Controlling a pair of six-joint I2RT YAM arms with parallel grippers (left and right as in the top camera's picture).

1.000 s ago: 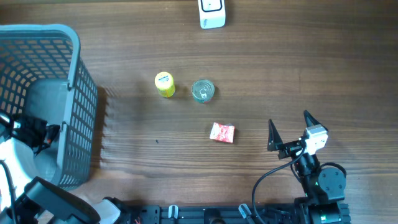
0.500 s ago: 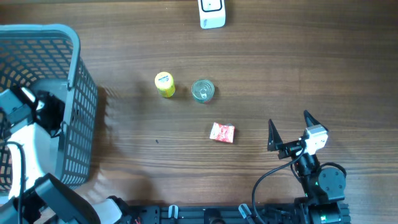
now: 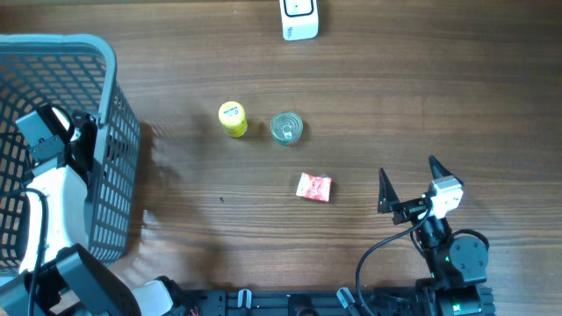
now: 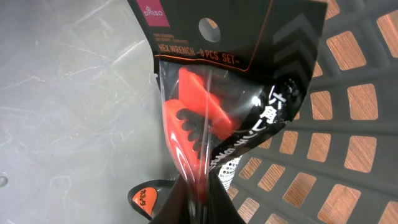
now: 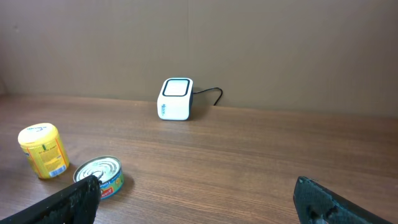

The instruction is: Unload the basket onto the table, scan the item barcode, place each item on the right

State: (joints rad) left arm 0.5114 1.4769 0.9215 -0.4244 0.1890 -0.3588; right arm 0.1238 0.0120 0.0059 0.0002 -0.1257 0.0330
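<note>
In the left wrist view my left gripper (image 4: 199, 208) is shut on the lower edge of a black and orange hex wrench set package (image 4: 211, 93), which stands up in front of the camera inside the grey basket (image 4: 348, 106). From overhead the left gripper (image 3: 81, 142) sits within the basket (image 3: 110, 61), close to its right wall; the package is hard to make out there. The white barcode scanner (image 3: 299, 19) stands at the table's far edge, also visible as the scanner (image 5: 176, 98) in the right wrist view. My right gripper (image 3: 408, 168) rests open and holds nothing, near the front right.
A yellow can (image 3: 233, 118) and a flat tin can (image 3: 286, 128) stand mid-table, with a small red packet (image 3: 314, 187) nearer the right arm. The right wrist view shows the yellow can (image 5: 43, 150) and tin (image 5: 99, 176) at lower left.
My left gripper has moved toward the far side of the basket and nearer its right wall, carrying the package. The right arm has stayed still.
</note>
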